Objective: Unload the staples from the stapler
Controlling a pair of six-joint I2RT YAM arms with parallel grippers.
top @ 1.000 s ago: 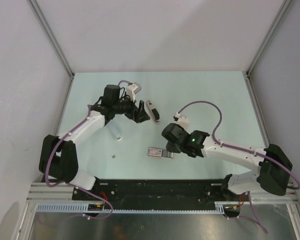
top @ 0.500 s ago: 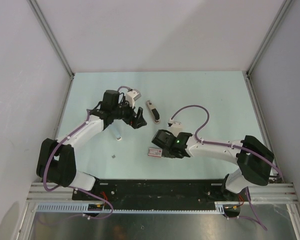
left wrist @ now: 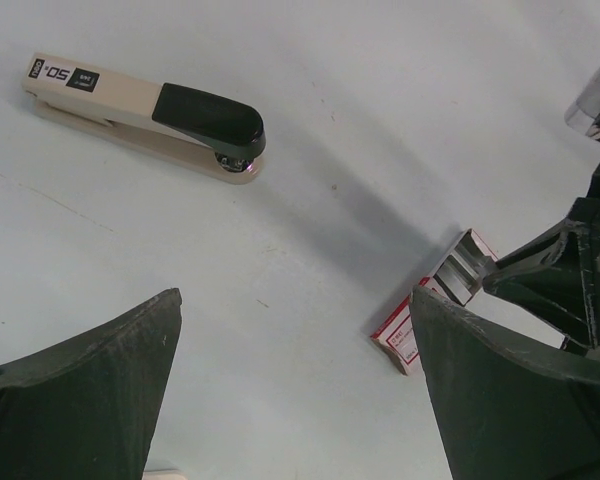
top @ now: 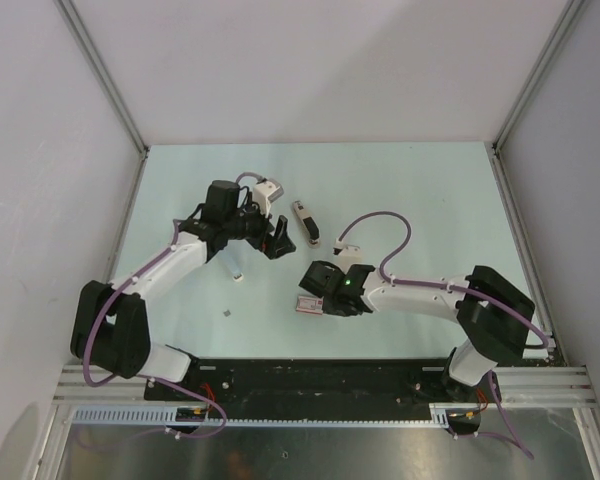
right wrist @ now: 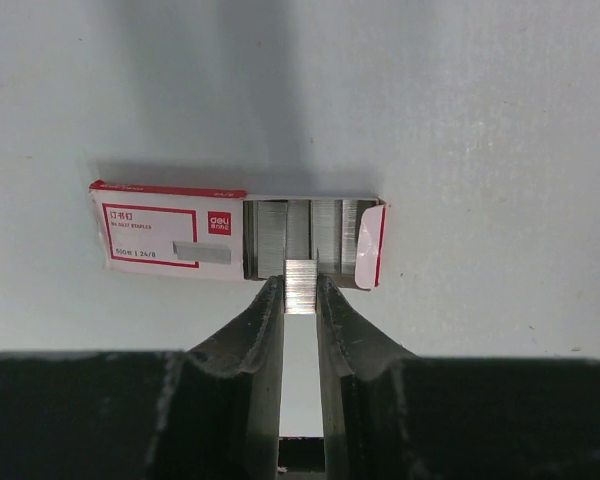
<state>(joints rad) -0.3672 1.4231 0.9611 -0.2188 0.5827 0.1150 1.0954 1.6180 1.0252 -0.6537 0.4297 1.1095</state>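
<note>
The table (top: 430, 200) is free far and right of the stapler (top: 305, 222); the left gripper (top: 279, 238) stands close at its left, the box (top: 303, 305) and right gripper (right wrist: 300, 288) nearer.

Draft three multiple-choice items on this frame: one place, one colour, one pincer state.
1. Where is the stapler? A. lying on the table, untouched B. held in the air C. on top of the box
2. The staple box has what trim colour? A. blue B. red C. green
3. The right pincer is? A. wide open B. shut on a staple strip C. out of view
Key: 1 A, it lies alone on the table; 2 B, red borders on white card; 3 B, it squeezes the strip at the box's open end.
</note>
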